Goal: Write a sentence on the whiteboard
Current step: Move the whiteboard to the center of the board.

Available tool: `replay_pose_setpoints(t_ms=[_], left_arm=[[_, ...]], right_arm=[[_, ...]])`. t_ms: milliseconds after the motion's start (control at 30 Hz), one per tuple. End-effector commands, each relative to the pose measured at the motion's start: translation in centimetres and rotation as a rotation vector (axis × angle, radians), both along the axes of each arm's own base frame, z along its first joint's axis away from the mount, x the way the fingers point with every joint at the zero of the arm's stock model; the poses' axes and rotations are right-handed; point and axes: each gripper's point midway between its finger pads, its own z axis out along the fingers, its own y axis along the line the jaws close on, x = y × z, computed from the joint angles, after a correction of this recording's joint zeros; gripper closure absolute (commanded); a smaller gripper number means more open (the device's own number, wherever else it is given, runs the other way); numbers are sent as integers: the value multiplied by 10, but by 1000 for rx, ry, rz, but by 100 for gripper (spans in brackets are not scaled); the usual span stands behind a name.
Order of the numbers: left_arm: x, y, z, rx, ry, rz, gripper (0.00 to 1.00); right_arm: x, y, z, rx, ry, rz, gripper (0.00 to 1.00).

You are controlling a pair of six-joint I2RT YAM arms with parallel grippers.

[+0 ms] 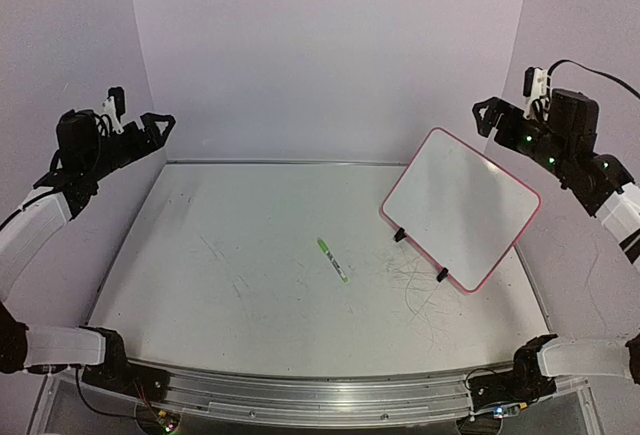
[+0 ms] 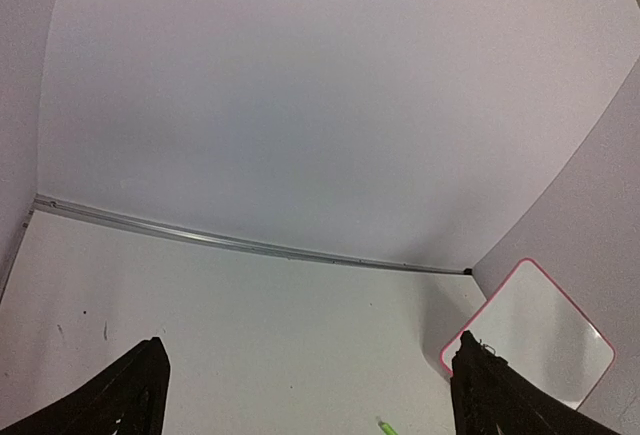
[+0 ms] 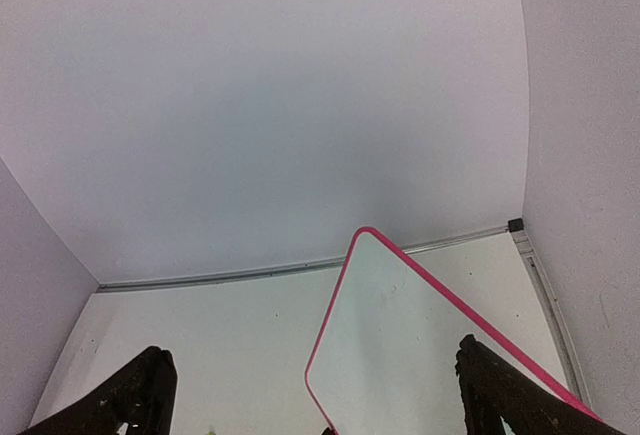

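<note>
The job looks to be at its very beginning. The whiteboard (image 1: 460,207) stands propped on two black clip feet (image 1: 400,235) at the right side of the tabletop (image 1: 200,255), skewed to its edges, its glossy face blank with no sentence on it yet. A green marker (image 1: 332,259) lies flat near the middle of the tabletop, well apart from the board.

The left tool (image 2: 310,345) and the right tool (image 3: 315,350) both hang high at the sides, fingers spread wide and holding nothing.

The next move is probably to bring one tool down over the marker, turned to match its diagonal lie, and pinch the barrel (whether it is capped is too small to tell). Nothing lies between marker and board except grey scribble scratches (image 1: 420,290). The propped board may skid under pen pressure, so the other tool should likely steady it.
</note>
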Motion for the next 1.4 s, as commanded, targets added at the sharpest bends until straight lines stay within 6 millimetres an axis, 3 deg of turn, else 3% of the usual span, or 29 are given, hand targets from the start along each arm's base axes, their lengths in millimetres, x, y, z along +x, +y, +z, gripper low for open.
replay_pose_setpoints(t_ms=[0, 167, 267, 433, 533, 633, 800, 900, 933, 1100, 1267, 1367], left_arm=[[1, -26, 9, -38, -8, -153, 1], [6, -63, -21, -30, 68, -255, 1], [4, -108, -45, 3, 120, -337, 1], [-12, -209, -104, 106, 219, -512, 3], [-20, -273, -147, 182, 272, -619, 6], [-34, -337, -179, 255, 281, -743, 9], [-49, -422, -219, 360, 211, -906, 12], [-50, -461, -243, 391, 181, -956, 15], [-48, -471, -259, 401, 190, -964, 17], [-26, -506, -282, 388, 177, -910, 24], [-2, -518, -307, 397, 176, -832, 30], [7, -521, -320, 420, 160, -801, 34]], right_arm=[[1, 8, 13, 6, -4, 25, 2], [3, 50, -3, -6, 39, 157, 2], [4, 78, -24, -34, 88, 222, 2], [-5, 112, -70, -17, 204, 341, 2], [-14, 108, -99, -10, 265, 327, 2], [-21, 96, -110, -8, 275, 284, 2], [-32, 74, -90, 5, 203, 208, 2], [-39, 63, -75, 12, 156, 181, 2], [-41, 59, -72, 15, 143, 170, 2], [-54, 48, -64, 38, 104, 153, 2], [-63, 45, -89, 52, 160, 156, 2], [-69, 41, -90, 65, 159, 154, 2]])
